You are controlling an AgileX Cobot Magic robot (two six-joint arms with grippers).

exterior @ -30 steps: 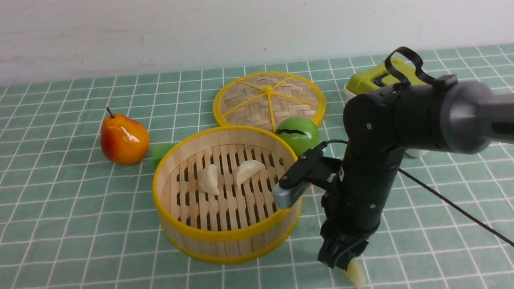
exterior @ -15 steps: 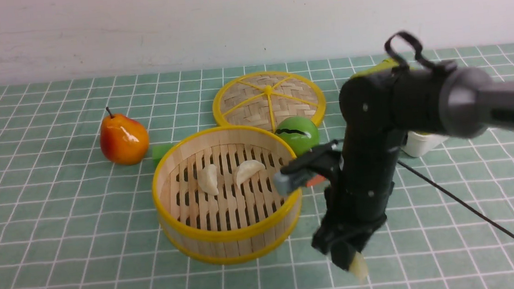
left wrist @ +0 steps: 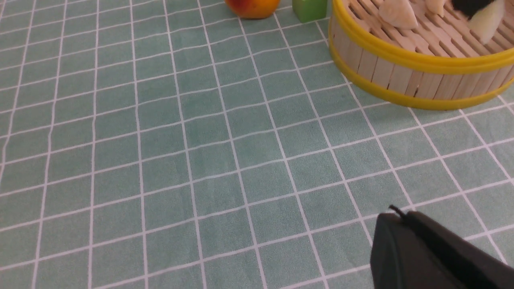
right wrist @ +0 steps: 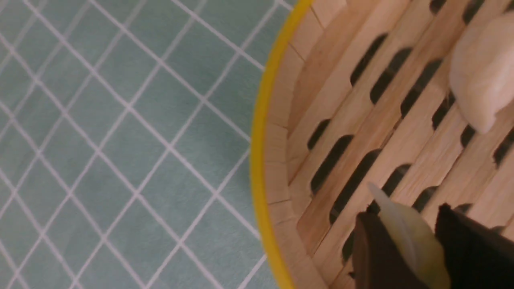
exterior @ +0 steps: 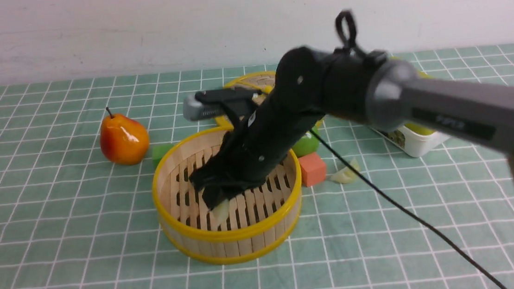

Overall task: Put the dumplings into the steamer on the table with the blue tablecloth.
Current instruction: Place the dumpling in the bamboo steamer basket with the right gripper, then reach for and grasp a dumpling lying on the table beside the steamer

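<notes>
The steamer (exterior: 228,247) stands in the middle of the blue tablecloth (exterior: 58,217) that covers the table. My right gripper (exterior: 218,203) reaches down into it, shut on a pale yellow-green dumpling (exterior: 221,209) just above the slatted floor. The right wrist view shows that dumpling (right wrist: 409,241) pinched between the black fingers (right wrist: 373,249), inside the steamer rim (right wrist: 259,160), with a whitish dumpling (right wrist: 482,84) lying farther in. One more dumpling (exterior: 345,174) lies on the cloth right of the steamer. My left gripper (left wrist: 397,216) hovers shut over bare cloth near the steamer wall (left wrist: 401,72).
A pear (exterior: 124,137) and a green cube (exterior: 161,152) sit left of the steamer. Its woven lid (exterior: 258,79) lies behind it. A green ball (exterior: 306,146) and an orange-red cube (exterior: 312,168) sit at its right. A white tub (exterior: 417,142) stands farther right. A black cable (exterior: 382,198) trails across the cloth.
My right arm has lifted the dumpling from the cloth at the near right and swung left and back, bringing it inside the steamer. The left gripper has not changed.
</notes>
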